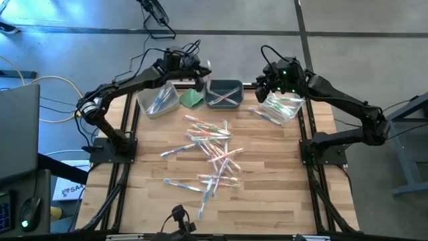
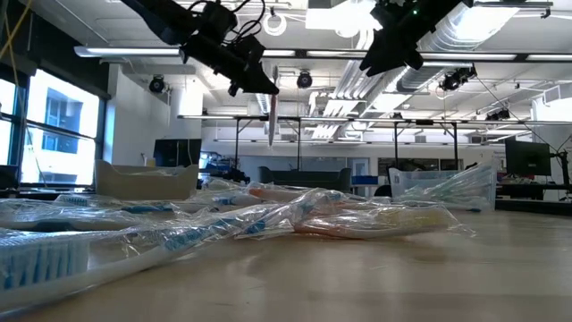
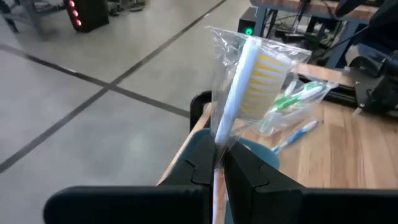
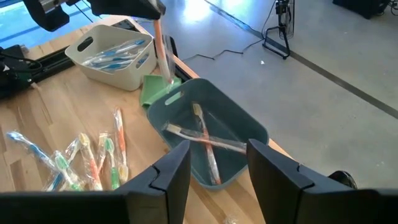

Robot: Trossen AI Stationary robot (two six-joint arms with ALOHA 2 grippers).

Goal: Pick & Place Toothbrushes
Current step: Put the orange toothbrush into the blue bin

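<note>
Orange-handled toothbrush (image 3: 239, 87) hangs clamped in my left gripper (image 3: 219, 163) above the blue-grey bin (image 1: 224, 93). My right gripper (image 4: 214, 163) hovers near it, jaws parted and empty.

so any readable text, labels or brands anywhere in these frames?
Almost none can be read.
White sheet on the floor left of the table, high view: dark print, only partly legible, roughly "SA4".
Wrapped toothbrushes on the table: no legible print on the wrappers.
Bins, green cloth, arms: no visible labels.
</note>
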